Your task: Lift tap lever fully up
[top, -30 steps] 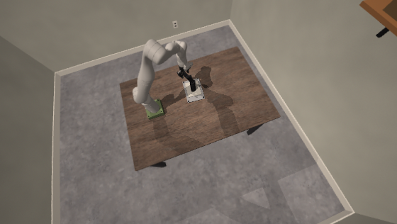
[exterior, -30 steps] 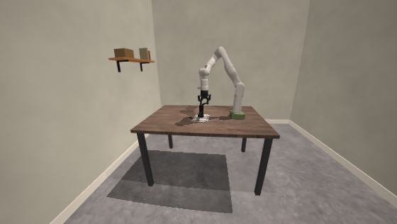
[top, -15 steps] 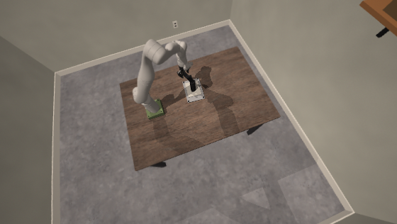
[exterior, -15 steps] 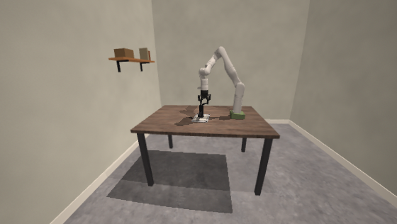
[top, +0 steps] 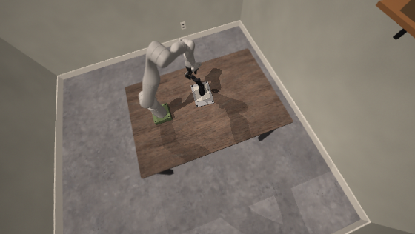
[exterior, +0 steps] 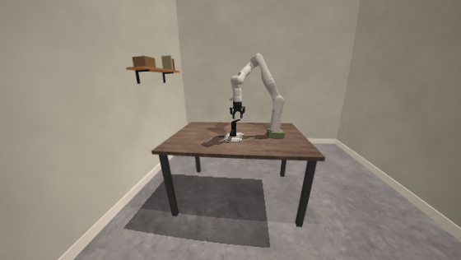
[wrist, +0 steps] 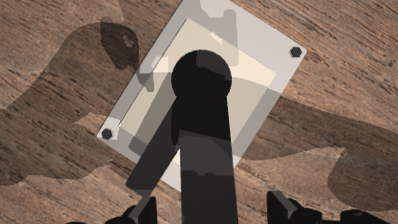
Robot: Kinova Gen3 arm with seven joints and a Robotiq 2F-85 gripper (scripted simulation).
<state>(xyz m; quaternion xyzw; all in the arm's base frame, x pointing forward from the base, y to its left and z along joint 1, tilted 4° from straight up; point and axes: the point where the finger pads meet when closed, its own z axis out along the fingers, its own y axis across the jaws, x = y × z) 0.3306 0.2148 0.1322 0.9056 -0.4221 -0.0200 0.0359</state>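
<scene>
The tap (top: 200,89) is a black post with a black lever, standing on a pale square plate (top: 202,97) near the middle of the wooden table. It also shows in the exterior view (exterior: 234,128). My gripper (top: 190,72) (exterior: 237,113) hangs fingers-down just above the lever's upper end. In the wrist view the lever (wrist: 204,135) runs from the round tap head down between my two fingertips. The fingers stand apart on either side of the lever with gaps to it. The gripper is open and holds nothing.
My arm's green base (top: 161,115) is bolted to the table left of the tap. A wall shelf (exterior: 152,68) with boxes hangs far off on the left wall. The table edge runs well away from the tap on all sides.
</scene>
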